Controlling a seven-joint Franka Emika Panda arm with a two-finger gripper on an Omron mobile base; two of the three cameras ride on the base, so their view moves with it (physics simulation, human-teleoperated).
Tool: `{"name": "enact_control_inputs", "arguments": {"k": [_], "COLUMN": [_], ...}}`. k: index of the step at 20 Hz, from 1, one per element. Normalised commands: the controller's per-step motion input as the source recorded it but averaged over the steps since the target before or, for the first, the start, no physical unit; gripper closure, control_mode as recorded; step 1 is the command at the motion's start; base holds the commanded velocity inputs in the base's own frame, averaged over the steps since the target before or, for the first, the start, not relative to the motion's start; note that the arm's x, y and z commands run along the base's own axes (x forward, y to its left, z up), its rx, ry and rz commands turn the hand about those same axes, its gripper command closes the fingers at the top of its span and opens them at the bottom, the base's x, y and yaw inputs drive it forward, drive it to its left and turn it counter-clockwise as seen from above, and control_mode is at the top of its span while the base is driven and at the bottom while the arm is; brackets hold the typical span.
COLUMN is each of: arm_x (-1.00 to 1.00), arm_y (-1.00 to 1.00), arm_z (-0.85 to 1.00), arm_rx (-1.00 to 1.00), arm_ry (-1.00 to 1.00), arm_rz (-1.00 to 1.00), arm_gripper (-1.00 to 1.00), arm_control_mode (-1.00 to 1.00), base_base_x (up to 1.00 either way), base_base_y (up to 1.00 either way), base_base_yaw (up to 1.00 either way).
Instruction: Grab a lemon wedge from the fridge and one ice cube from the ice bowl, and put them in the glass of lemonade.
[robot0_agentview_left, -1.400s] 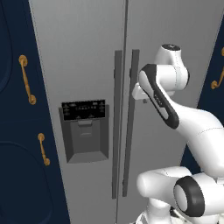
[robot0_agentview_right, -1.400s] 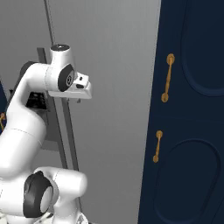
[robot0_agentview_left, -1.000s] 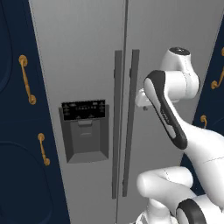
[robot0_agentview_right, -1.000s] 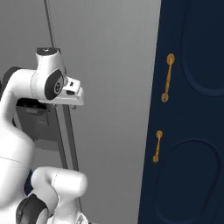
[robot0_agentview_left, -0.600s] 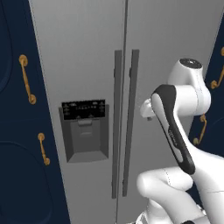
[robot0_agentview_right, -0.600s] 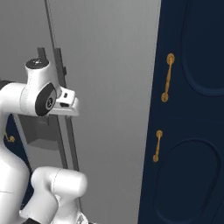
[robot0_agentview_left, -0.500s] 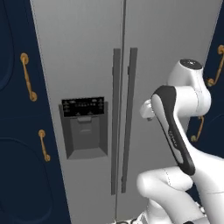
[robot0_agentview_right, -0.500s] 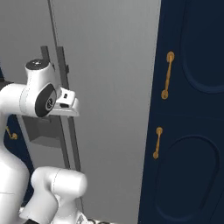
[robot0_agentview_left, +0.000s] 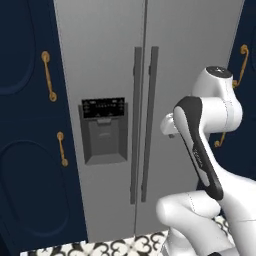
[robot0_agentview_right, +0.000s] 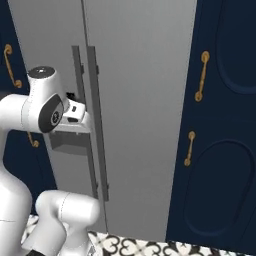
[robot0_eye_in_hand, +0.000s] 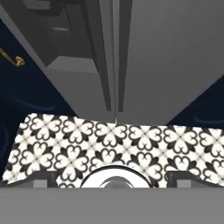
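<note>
Two doors of the fridge (robot0_agentview_left: 150, 60) are shut tight, side by side. A moment ago my hand (robot0_agentview_left: 169, 125) was up by the long dark handle (robot0_agentview_left: 151, 125) of the right door. Now the arm has pulled back, and the hand hangs a bit to the right of that handle, not touching it. In the hand view it looks down at the patterned floor (robot0_eye_in_hand: 109, 140) and the bottom of the fridge. The fingers are spread wide and hold nothing. The door did not come open, so I think the pull failed or never began. I cannot see the lemon wedge; I guess it is behind those doors. I need to go back to the handle first.
</note>
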Motion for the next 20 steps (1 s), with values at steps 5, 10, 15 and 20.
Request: {"name": "enact_control_inputs", "arguments": {"k": [5, 10, 15, 20], "arm_x": [0.0, 0.0, 0.0, 0.0], "arm_y": [0.0, 0.0, 0.0, 0.0], "arm_z": [0.0, 0.0, 0.0, 0.0], "arm_rx": [0.0, 0.0, 0.0, 0.0], "arm_ry": [0.0, 0.0, 0.0, 0.0], "arm_rz": [0.0, 0.0, 0.0, 0.0], "arm_gripper": [-1.0, -1.0, -1.0, -1.0], "arm_control_mode": [1.0, 1.0, 1.0, 1.0], "base_base_x": [-0.1, 0.0, -0.03, 0.12], "base_base_y": [0.07, 0.0, 0.08, 0.01], "base_base_yaw": [0.12, 0.12, 0.0, -0.12]}}
